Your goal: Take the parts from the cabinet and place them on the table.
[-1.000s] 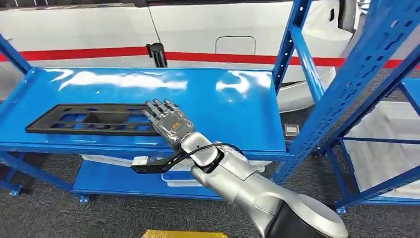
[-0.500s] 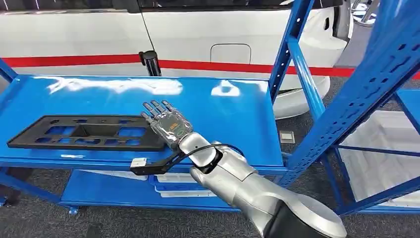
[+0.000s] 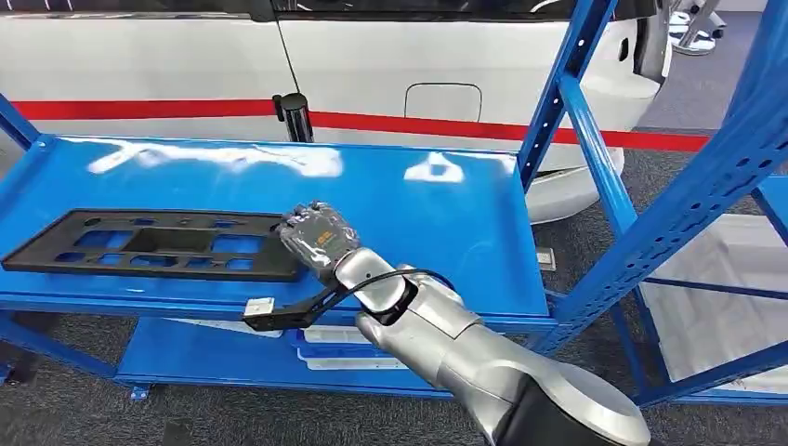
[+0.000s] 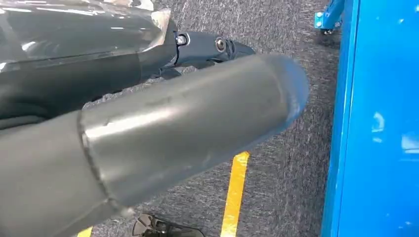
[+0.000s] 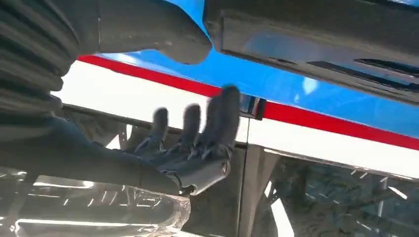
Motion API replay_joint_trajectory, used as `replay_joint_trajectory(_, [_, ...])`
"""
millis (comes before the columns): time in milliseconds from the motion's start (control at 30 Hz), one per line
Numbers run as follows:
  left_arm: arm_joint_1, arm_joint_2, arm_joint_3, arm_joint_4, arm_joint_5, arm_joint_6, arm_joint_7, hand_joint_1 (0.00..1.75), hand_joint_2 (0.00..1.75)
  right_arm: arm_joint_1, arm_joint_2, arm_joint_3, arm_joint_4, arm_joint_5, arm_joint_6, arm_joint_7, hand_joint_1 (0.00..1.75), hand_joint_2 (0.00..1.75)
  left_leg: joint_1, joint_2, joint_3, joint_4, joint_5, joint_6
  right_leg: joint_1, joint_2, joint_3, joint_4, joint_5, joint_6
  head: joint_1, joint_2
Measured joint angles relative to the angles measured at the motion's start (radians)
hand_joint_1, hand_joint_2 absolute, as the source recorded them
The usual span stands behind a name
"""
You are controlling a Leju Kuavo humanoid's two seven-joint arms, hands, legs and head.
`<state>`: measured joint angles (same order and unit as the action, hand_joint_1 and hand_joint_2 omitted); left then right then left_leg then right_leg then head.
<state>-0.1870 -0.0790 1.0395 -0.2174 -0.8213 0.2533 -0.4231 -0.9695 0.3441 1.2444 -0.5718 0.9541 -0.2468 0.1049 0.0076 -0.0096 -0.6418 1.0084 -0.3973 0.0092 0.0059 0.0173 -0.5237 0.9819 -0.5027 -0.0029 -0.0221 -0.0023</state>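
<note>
Part: flat black plastic panel with cut-out windows (image 3: 153, 244), lying left of centre on the blue metal shelf (image 3: 418, 218). We judge it stiff, light, awkwardly long; grasp its near end. Right hand (image 3: 318, 238) now curls its fingers there, flatter half a second ago. Left hand's state: open, idle and empty.
</note>
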Motion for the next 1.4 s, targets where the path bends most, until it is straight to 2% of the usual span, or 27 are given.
replay_joint_trajectory(33, [0.000, 0.000, 0.000, 0.000, 0.000, 0.000, 0.000, 0.00, 0.00, 0.000, 0.000, 0.000, 0.000, 0.000, -0.005, -0.001, 1.19, 1.75, 0.000, 0.000, 0.000, 0.000, 0.000, 0.000, -0.001, 0.000, 0.000, 0.000, 0.000, 0.000, 0.000, 0.000])
replay_joint_trajectory(67, [0.000, 0.000, 0.000, 0.000, 0.000, 0.000, 0.000, 0.00, 0.00, 0.001, 0.000, 0.000, 0.000, 0.000, -0.007, -0.001, 1.24, 1.75, 0.000, 0.000, 0.000, 0.000, 0.000, 0.000, -0.001, 0.000, 0.000, 0.000, 0.000, 0.000, 0.000, 0.000])
replay_joint_trajectory(100, [0.000, 0.000, 0.000, 0.000, 0.000, 0.000, 0.000, 0.00, 0.00, 0.001, 0.000, 0.000, 0.000, 0.000, -0.007, -0.002, 1.12, 1.75, 0.000, 0.000, 0.000, 0.000, 0.000, 0.000, -0.001, 0.000, 0.001, 0.000, 0.000, 0.000, 0.000, 0.000])
replay_joint_trajectory(133, [0.000, 0.000, 0.000, 0.000, 0.000, 0.000, -0.001, 0.00, 0.00, 0.001, 0.000, 0.000, 0.000, 0.000, -0.007, -0.002, 1.34, 1.75, 0.000, 0.000, 0.000, 0.000, 0.000, 0.000, -0.001, 0.000, 0.005, 0.000, 0.000, 0.001, 0.000, 0.000])
replay_joint_trajectory(200, [0.000, 0.000, 0.000, 0.000, 0.000, 0.000, -0.002, 0.00, 0.00, 0.002, 0.000, 0.000, 0.001, 0.000, -0.007, -0.002, 1.29, 1.75, 0.000, 0.000, 0.000, 0.000, 0.000, 0.000, -0.002, 0.000, 0.007, 0.000, 0.000, 0.001, 0.000, 0.000])
replay_joint_trajectory(233, [0.000, 0.000, 0.000, 0.000, 0.000, 0.000, -0.002, 0.00, 0.00, 0.003, 0.000, 0.000, 0.002, 0.001, -0.007, -0.002, 0.00, 1.75, 0.000, 0.000, 0.000, 0.000, 0.000, 0.000, -0.002, 0.000, 0.009, 0.000, 0.001, 0.001, 0.000, 0.000])
replay_joint_trajectory(667, [0.000, 0.000, 0.000, 0.000, -0.002, 0.000, -0.002, 0.00, 0.00, 0.002, 0.000, -0.011, 0.029, 0.018, -0.041, 0.006, 0.00, 1.75, 0.004, 0.000, 0.000, -0.001, 0.000, 0.000, 0.001, 0.000, 0.008, 0.000, 0.000, 0.000, 0.000, 0.000])
replay_joint_trajectory(867, [0.002, 0.000, 0.000, 0.000, -0.001, 0.000, -0.002, 0.00, 0.00, -0.071, -0.016, -0.107, 0.095, 0.057, -0.100, 0.006, 0.00, 1.75, 0.004, 0.000, 0.000, 0.000, 0.000, 0.000, 0.001, 0.000, 0.007, 0.000, 0.000, 0.000, 0.000, 0.000])
replay_joint_trajectory(1067, [0.012, 0.001, 0.008, 0.000, 0.013, 0.000, -0.010, 0.00, 0.00, -0.127, -0.058, -0.201, 0.120, 0.119, -0.095, -0.009, 0.00, 1.75, 0.003, 0.000, 0.000, 0.000, 0.000, 0.000, 0.000, 0.000, 0.008, 0.000, 0.001, 0.001, 0.000, 0.000])
replay_joint_trajectory(1400, [0.029, 0.006, 0.025, 0.000, 0.035, 0.000, -0.027, 0.00, 0.00, -0.166, -0.112, -0.280, 0.132, 0.174, -0.073, -0.032, 0.00, 1.75, 0.003, 0.000, 0.000, 0.000, 0.000, 0.000, 0.000, 0.000, 0.008, 0.000, 0.001, 0.001, 0.000, 0.000])
